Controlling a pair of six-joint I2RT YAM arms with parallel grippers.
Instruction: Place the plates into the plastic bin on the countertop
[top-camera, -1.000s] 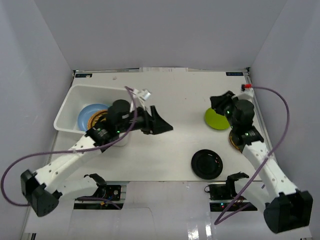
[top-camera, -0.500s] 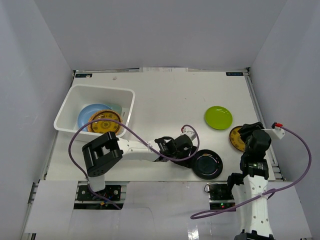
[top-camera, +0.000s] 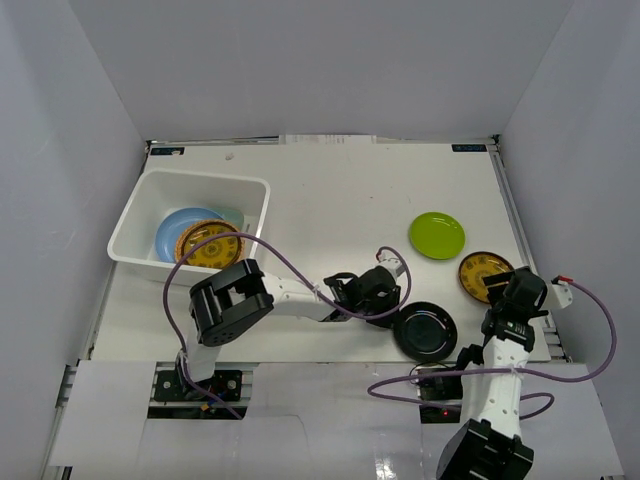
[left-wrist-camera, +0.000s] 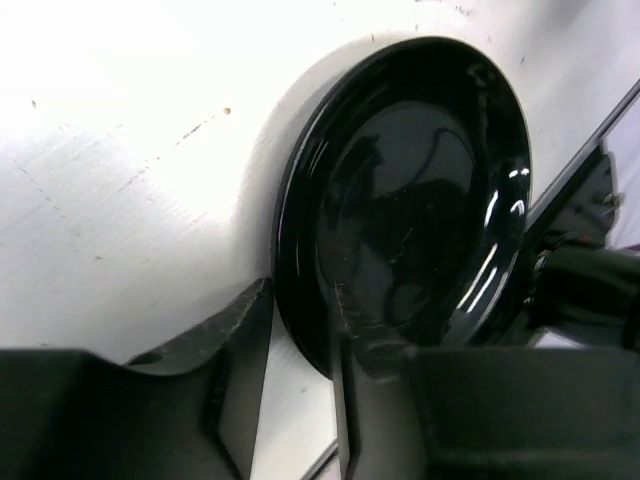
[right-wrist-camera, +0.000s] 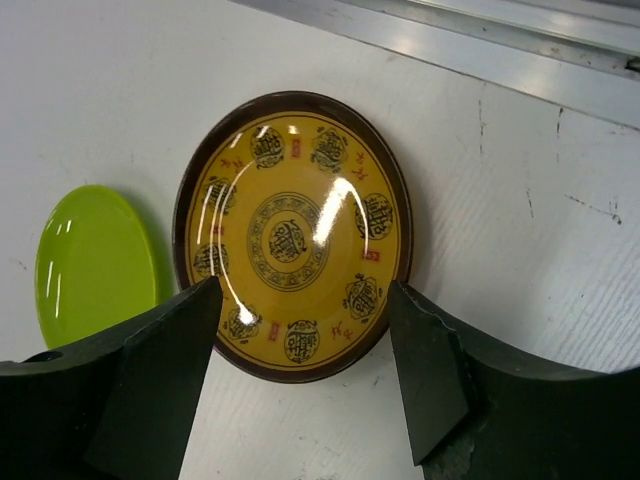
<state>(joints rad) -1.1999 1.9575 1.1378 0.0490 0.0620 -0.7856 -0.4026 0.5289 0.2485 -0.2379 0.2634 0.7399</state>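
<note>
A glossy black plate (left-wrist-camera: 420, 200) lies at the front of the countertop (top-camera: 330, 190). My left gripper (left-wrist-camera: 300, 295) is shut on its near rim, one finger outside the edge and one over the inner face; in the top view the left gripper (top-camera: 392, 305) sits at the left edge of the black plate (top-camera: 428, 333). My right gripper (right-wrist-camera: 302, 290) stands open just above a gold plate (right-wrist-camera: 290, 200), a finger on each side of it. A lime green plate (top-camera: 436, 235) lies left of that gold plate (top-camera: 483, 275). The white plastic bin (top-camera: 150, 190) holds a light blue plate (top-camera: 178, 228) and another gold plate (top-camera: 212, 245).
The bin stands at the far left of the table. White walls close in the table on three sides. The left arm's purple cable (top-camera: 250, 262) loops beside the bin's front corner. A metal rail (right-wrist-camera: 480, 40) runs along the table's right edge near the gold plate.
My left arm swung from the bin to the black plate and its jaws closed on the rim, nudging the plate right. My right arm pulled back from the green plate to the gold one and opened wider.
</note>
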